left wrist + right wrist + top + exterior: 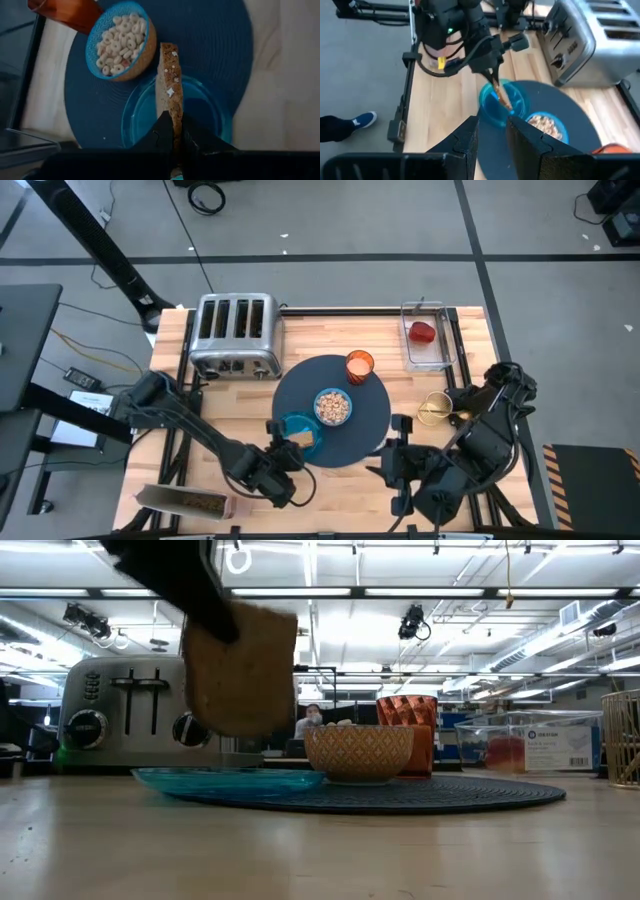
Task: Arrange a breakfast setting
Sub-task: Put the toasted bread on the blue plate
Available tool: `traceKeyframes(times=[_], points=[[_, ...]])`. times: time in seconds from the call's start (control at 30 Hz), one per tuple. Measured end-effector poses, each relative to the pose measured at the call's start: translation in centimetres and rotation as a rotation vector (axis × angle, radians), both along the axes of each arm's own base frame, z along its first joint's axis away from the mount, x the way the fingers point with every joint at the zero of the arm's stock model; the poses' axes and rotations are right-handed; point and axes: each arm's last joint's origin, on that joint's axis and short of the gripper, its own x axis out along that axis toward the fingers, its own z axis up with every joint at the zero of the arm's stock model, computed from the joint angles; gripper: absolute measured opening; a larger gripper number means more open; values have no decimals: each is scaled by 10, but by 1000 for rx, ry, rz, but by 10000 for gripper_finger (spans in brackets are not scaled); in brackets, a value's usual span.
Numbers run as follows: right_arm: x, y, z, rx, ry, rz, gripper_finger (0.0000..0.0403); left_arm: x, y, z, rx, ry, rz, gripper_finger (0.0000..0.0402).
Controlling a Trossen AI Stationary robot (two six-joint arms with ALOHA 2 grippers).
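Clamped on the toast slice [170, 85], the left end effector [176, 134] holds the bread on edge above the teal small plate [202, 107], the slice clear of the plate surface in the low view. That plate sits at the near-left rim of the large dark-blue round mat [372, 405], partly overhanging it onto the worktop [240, 405]. Just beyond it on the mat stands the small blue cereal bowl [333, 407], filled with cereal rings, and behind that the orange cup [359, 364]. The step in hand appears to be setting the toast on the plate, and doing it well probably means tipping the slice flat and lowering it until it is nearly touching before letting go (dropped on edge, it could topple toward the bowl or slide off onto the mat). The right end effector [491, 132] waits near the worktop's front edge, its fingers parted and holding nothing. Farther right, the red fruit [423, 332] lies in a clear container [445, 350], and a gold spoon [436, 409] seems to rest in a wire holder nearby. A toaster [236, 335] stands at the back left.
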Motion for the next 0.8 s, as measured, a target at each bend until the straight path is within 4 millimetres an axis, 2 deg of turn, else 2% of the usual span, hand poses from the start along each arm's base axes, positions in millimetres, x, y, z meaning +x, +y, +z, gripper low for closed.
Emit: traceKeyframes(times=[0.2, 0.43, 0.8], points=[[-2, 9, -22, 13, 39, -39, 107, 5, -1, -18, 76, 60, -15, 12], [-5, 16, -36, 21, 56, -56, 107, 8, 4, -34, 142, 91, 30, 12], [-7, 21, -39, 37, 51, -67, 107, 12, 4, -59, 199, 145, 53, 12]])
